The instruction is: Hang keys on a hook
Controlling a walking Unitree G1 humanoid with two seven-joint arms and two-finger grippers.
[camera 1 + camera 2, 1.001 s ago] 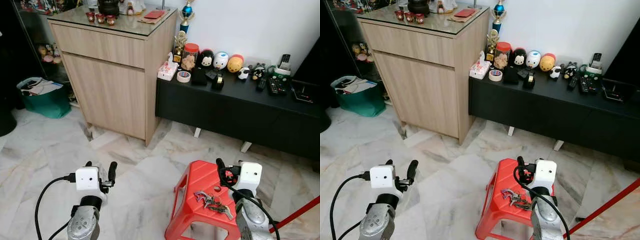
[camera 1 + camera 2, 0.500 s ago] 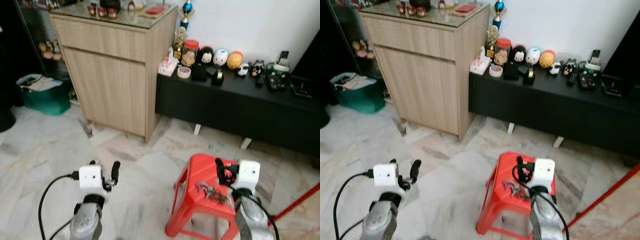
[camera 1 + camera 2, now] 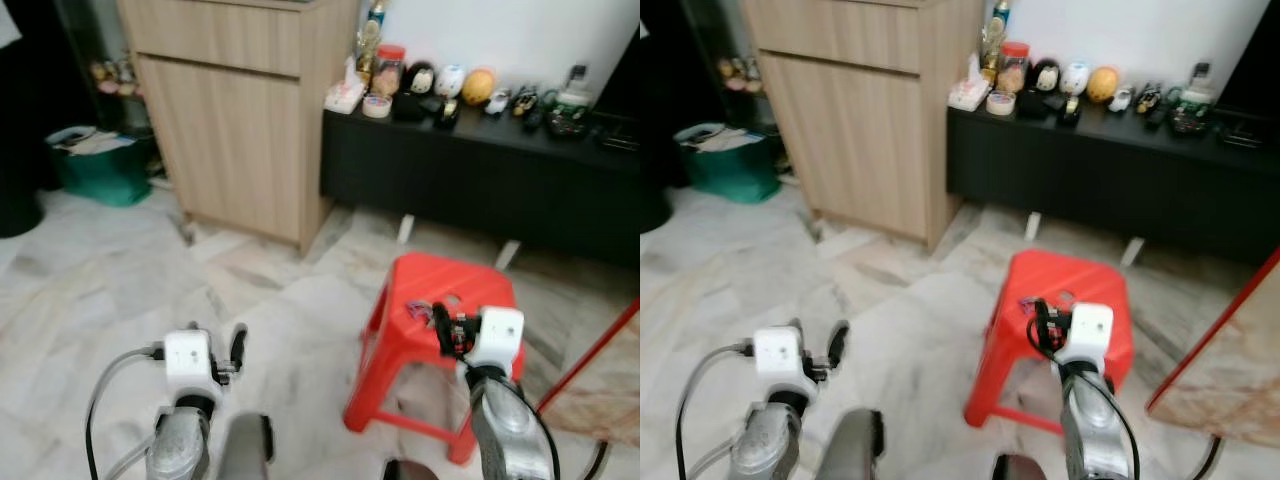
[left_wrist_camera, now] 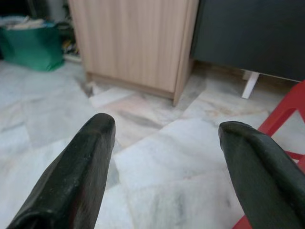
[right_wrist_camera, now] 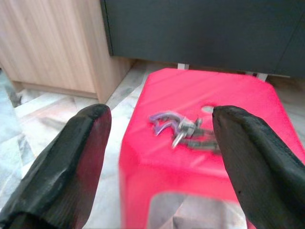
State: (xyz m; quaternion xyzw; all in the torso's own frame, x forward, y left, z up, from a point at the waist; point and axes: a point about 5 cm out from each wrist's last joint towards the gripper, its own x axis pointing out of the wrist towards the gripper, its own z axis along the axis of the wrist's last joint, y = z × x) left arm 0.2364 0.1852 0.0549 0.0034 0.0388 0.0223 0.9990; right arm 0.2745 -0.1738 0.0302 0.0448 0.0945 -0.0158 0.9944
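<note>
one second has shifted the whole view as the robot backs off, so the keys (image 5: 187, 131) lie untouched on the red stool (image 3: 440, 300), just ahead of the released right tool (image 5: 159, 157), left tool (image 4: 167, 157) also spread, pickup still pending.

Keys (image 5: 183, 131) lie on a stool (image 3: 450, 290), cabinet (image 3: 240, 130) behind-left.

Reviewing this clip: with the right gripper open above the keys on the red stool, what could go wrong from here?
1. The keys lie flat and spread on the smooth red stool; the open right gripper may push them about instead of gripping.
2. They lie off-centre on the seat, so a nudge might drop them onto the marble floor.
3. The head views are blurred, so aim may be off.
</note>
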